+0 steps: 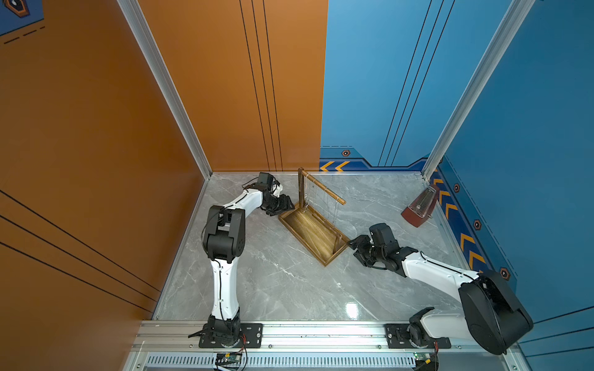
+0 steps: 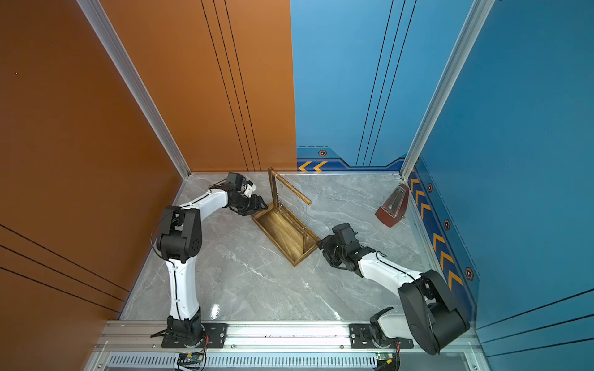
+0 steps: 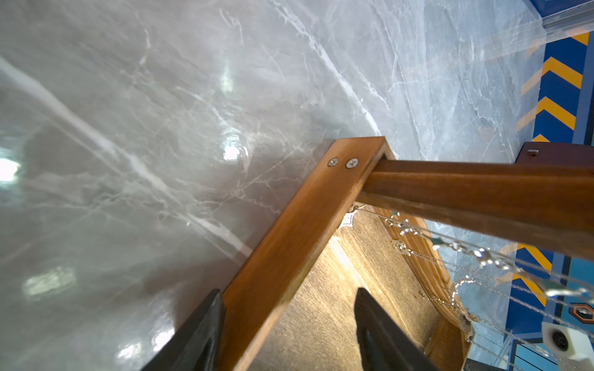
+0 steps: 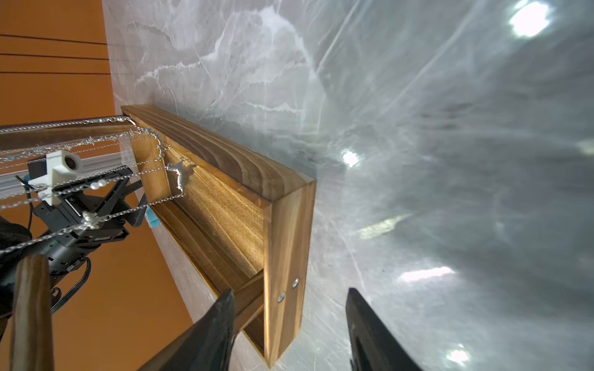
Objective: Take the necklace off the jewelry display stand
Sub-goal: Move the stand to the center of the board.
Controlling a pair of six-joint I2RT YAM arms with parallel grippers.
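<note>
Brown wood makes up the jewelry display stand (image 1: 308, 231) (image 2: 283, 231), a shallow rectangular tray with a thin upright post and a horizontal top rod (image 1: 324, 188). It stands upright on the grey marble-patterned table (image 1: 289, 289), just below the middle of the frame in both top views. Thin silver necklace chains (image 1: 336, 212) (image 3: 482, 253) (image 4: 144, 173) hang from the rod, their lower ends down in the tray.

At the tray's upper-left end sits the black left gripper (image 1: 284, 205) (image 3: 287, 290). Its jaws are parted and straddle the short end wall: one finger (image 3: 205, 331) lies against the outside, and the other (image 3: 376, 331) hangs over the tray floor, clear of the wall.

At the lower-right end, the black right gripper (image 1: 353, 244) (image 4: 289, 290) likewise straddles the end wall with jaws apart, the outer finger (image 4: 363, 321) off the wood.

A dark red pyramid-shaped metronome (image 1: 419, 208) stands well apart, toward the right.
</note>
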